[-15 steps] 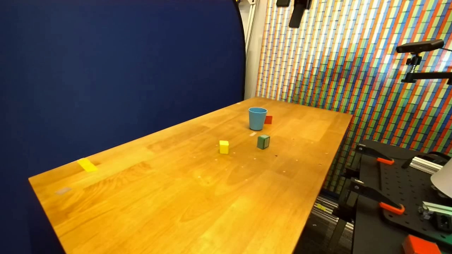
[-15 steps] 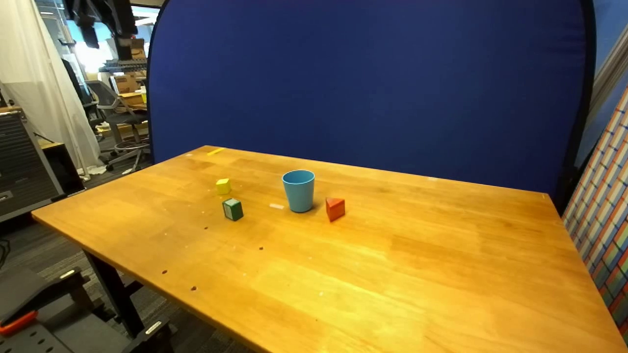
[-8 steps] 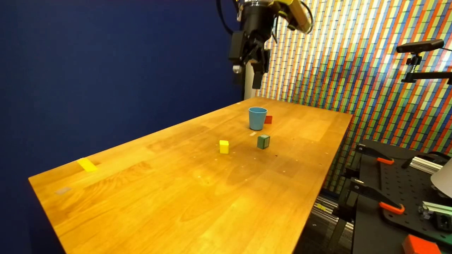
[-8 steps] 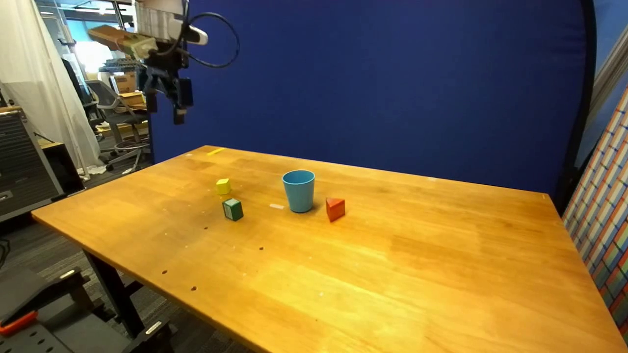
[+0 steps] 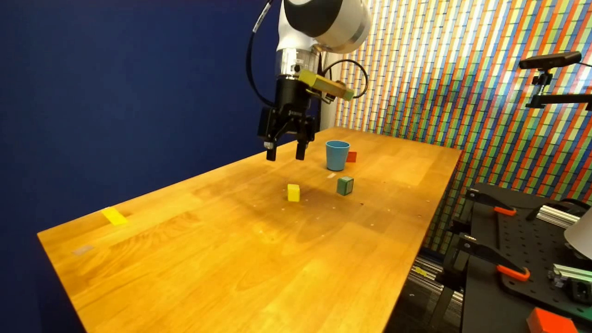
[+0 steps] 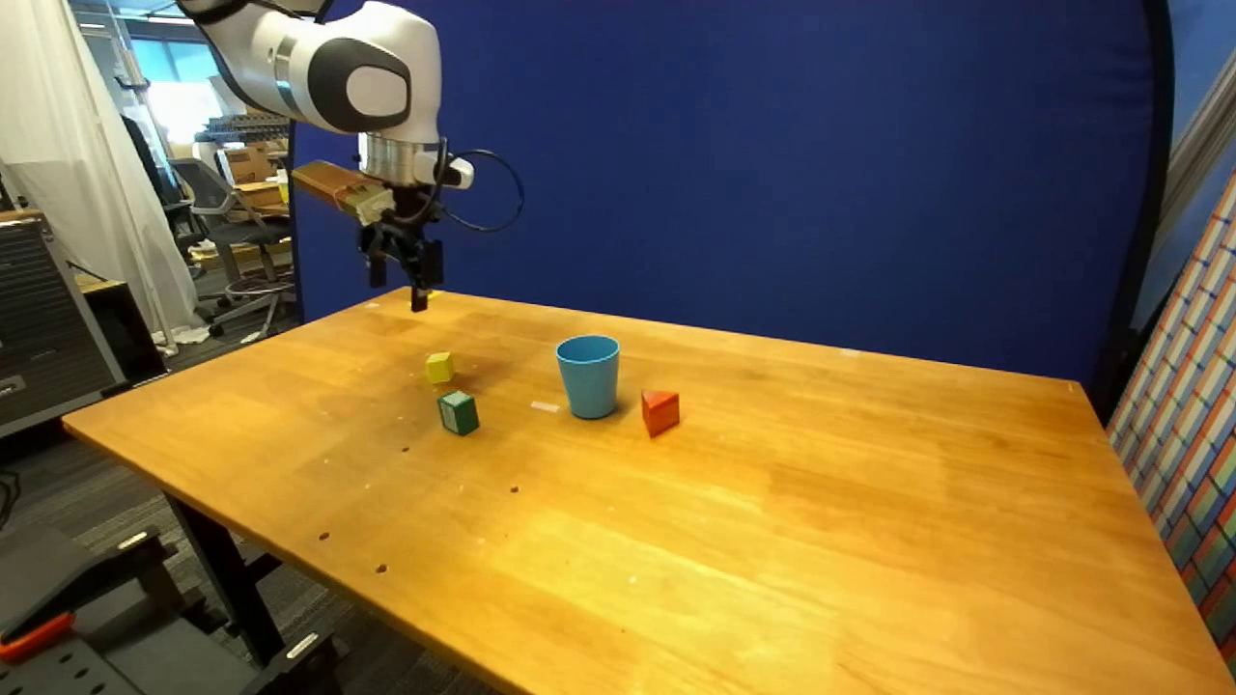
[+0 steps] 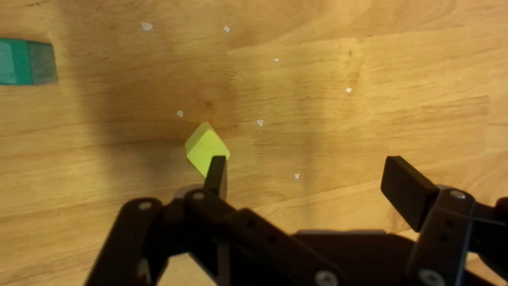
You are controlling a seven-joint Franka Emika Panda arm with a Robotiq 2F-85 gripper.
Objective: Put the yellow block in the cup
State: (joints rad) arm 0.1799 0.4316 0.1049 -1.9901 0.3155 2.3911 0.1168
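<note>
Spread gripper (image 5: 286, 155) hung above table (image 5: 259, 282); yellow block (image 5: 293, 193) lay outside cup (image 6: 590, 386)

Landmark for all positions: the cup, upright on the table in both exterior views.

The yellow block rested on the table, apart from the cup and to its left in both exterior views. The gripper pointed down, left of the cup in both exterior views, its two fingers held wide apart. The fingertips were clear of the table and above the yellow block, not in contact with it. Wrist view agreed on the spread: one fingertip covered part of the yellow block along that line of sight, the other stood well to the side.

In an exterior view the green block (image 6: 459, 412) sat left of the cup and slightly nearer the camera; the wrist view cut it off at the frame edge. The red-orange block (image 6: 660, 413) stood just right of the cup, a narrow gap between them. A pale strip (image 6: 545, 406) lay flat just left of the cup. The white arm (image 6: 377, 87) reached in from above and left of the cup. A blue backdrop (image 6: 724, 174) stood beyond it.
</note>
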